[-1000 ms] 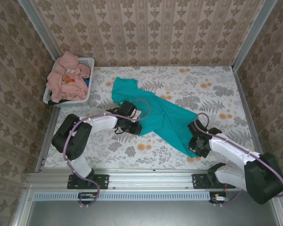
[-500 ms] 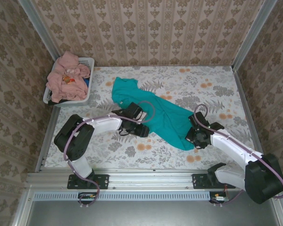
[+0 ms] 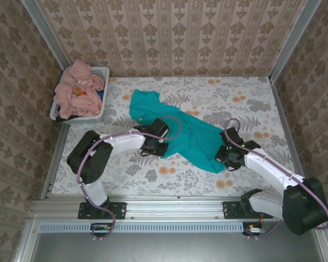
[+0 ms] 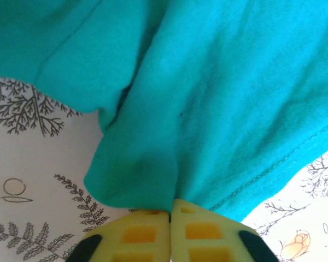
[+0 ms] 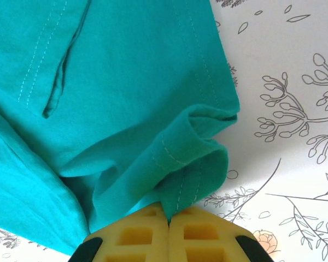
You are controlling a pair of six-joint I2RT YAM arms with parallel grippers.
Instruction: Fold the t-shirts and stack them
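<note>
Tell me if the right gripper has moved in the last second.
Yes: the right gripper pulled away from the near rail, toward the back wall.

view from my station: walls point(image 3: 169, 38) on three sides, beige paper with a repeating floral motif | far corners: grey metal posts point(image 3: 44, 33) | table point(image 3: 251, 93): white cover printed with grey ferns and orange flowers | near edge: silver metal rail point(image 3: 169, 207), dull grey surface point(image 3: 169, 248) beyond | light: soft, even
</note>
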